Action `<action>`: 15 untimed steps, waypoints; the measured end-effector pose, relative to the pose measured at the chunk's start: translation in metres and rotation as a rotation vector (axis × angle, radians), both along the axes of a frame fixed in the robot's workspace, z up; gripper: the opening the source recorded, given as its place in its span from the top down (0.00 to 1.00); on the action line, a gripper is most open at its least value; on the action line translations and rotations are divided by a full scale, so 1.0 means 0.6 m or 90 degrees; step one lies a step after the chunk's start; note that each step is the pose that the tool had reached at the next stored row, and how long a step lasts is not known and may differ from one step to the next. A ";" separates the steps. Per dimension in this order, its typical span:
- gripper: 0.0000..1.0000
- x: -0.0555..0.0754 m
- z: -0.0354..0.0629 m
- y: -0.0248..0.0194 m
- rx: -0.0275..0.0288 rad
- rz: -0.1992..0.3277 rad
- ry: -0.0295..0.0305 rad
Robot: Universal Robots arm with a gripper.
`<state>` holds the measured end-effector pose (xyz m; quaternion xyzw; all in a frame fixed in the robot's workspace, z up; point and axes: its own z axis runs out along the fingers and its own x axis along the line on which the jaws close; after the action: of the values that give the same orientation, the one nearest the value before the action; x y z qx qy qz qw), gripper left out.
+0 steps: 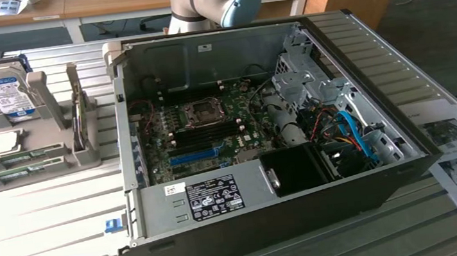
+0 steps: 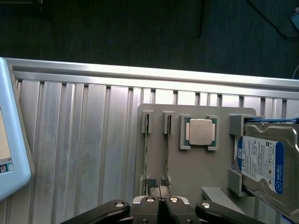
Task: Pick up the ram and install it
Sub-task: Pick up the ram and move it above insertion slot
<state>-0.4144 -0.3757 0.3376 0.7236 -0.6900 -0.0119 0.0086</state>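
**Ram in holder, gripper closed, empty**

Slatted table carries the open case. Grey holder sits at the exterior view's left of the case. Drive stands in the holder's end bay. Gripper hovers over the holder, fingers pressed together, holding nothing. Two ram sticks stand on edge in neighbouring slots, near the fingertips. CPU lies beside them.

Arm silver-grey, rounded; pale blue joint cap. Claw black, curved links, silver screws.
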 end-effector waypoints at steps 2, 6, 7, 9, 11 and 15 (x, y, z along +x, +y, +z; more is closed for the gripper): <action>0.91 0.000 -0.006 0.0000 0.0000 0.000 -0.0001; 0.91 0.000 -0.018 0.0000 0.0000 0.000 -0.0001; 0.91 0.000 -0.027 0.0000 0.0000 0.000 0.0000; 0.91 0.000 -0.034 0.0000 0.0000 0.000 0.0000; 0.91 0.000 -0.039 0.0000 0.0000 0.000 -0.0001; 0.91 0.000 -0.039 0.0000 0.0000 0.000 0.0000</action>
<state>-0.4144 -0.3757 0.3142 0.7236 -0.6900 -0.0119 0.0086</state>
